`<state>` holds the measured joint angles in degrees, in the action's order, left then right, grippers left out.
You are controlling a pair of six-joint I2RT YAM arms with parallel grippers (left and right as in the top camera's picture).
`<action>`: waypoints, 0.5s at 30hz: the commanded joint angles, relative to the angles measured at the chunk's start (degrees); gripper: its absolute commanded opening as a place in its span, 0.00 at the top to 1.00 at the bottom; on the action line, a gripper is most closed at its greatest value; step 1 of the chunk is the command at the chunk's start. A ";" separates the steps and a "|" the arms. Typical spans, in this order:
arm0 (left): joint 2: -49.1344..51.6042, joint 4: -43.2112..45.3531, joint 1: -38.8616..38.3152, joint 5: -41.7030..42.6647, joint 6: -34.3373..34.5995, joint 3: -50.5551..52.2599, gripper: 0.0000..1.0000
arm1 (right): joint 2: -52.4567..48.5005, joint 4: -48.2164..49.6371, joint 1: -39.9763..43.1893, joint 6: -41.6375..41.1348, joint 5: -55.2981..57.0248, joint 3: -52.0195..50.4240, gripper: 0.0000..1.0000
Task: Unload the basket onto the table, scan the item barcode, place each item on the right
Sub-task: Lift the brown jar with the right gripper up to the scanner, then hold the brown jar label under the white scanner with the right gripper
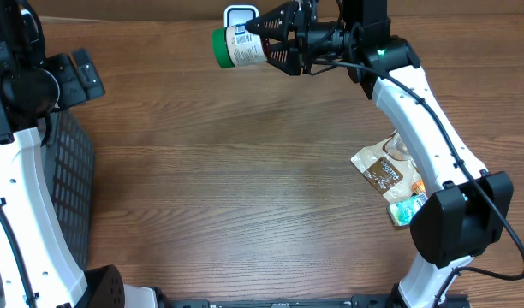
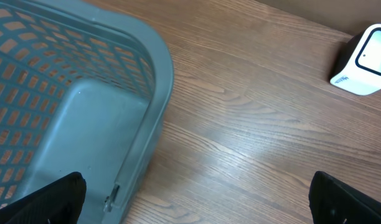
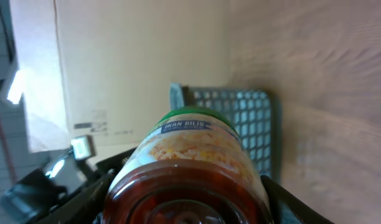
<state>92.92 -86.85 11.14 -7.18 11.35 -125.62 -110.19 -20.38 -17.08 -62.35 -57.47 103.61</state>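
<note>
1. A brown wooden table runs up to a cardboard-coloured wall. A grey mesh basket sits at its left edge and a few snack packets lie at the right, under the right arm.
2. The jar is off the table at the far edge. It lies on its side in the air, its green lid pointing left, right next to the small white scanner.
3. The right gripper clamps the jar across its lower body at a medium spread, one finger on each side. The right wrist view shows the base close to the camera and the printed label beyond it.
4. The left gripper hangs over the basket's rim, spread wide and holding nothing.
5. The jar looks like glass, full of reddish, oily contents. I judge it to be fairly heavy, rigid, smooth-sided and breakable if dropped.
6. Held sideways, its weight pulls down past the fingers, so it may slip or rotate in the grip.
7. The best hold is probably mid-body on the straight wall, with firm pressure and off the lid.
8. The fingers should also stay off the barcode, which I cannot find in these views.
</note>
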 commanded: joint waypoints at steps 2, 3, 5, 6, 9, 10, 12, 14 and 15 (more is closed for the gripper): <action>0.07 0.11 0.09 -0.50 -1.07 -0.11 0.01 | 1.70 -1.79 -2.89 19.17 16.39 1.36 0.41; 0.07 0.11 0.09 -0.50 -1.07 -0.13 0.00 | 1.68 -3.10 -3.89 24.52 22.82 1.36 0.41; 0.07 0.11 0.09 -0.50 -1.07 -0.13 0.01 | 1.18 -4.90 -6.78 35.60 42.49 1.36 0.42; 0.07 0.11 0.09 -0.50 -1.07 -0.13 0.01 | 0.55 -4.42 -8.28 39.60 51.56 1.36 0.44; 0.07 0.11 0.09 -0.50 -1.07 -0.13 0.01 | -2.12 0.90 -11.69 51.04 67.17 1.36 0.46; 0.07 0.11 0.09 -0.50 -1.07 -0.13 0.01 | -3.34 4.09 -12.63 55.08 70.07 1.36 0.46; 0.07 0.11 0.09 -0.50 -1.07 -0.13 0.00 | -5.81 10.75 -13.81 61.81 72.54 1.36 0.47; 0.07 0.11 0.09 -0.50 -1.07 -0.13 0.01 | -8.50 18.34 -14.34 68.35 73.09 1.36 0.50; 0.07 0.11 0.09 -0.50 -1.07 -0.11 0.00 | -9.90 22.32 -14.36 71.91 73.09 1.36 0.51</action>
<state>92.92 -86.85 11.14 -7.18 11.38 -125.62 -116.62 -3.60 -31.57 -7.94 5.21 103.63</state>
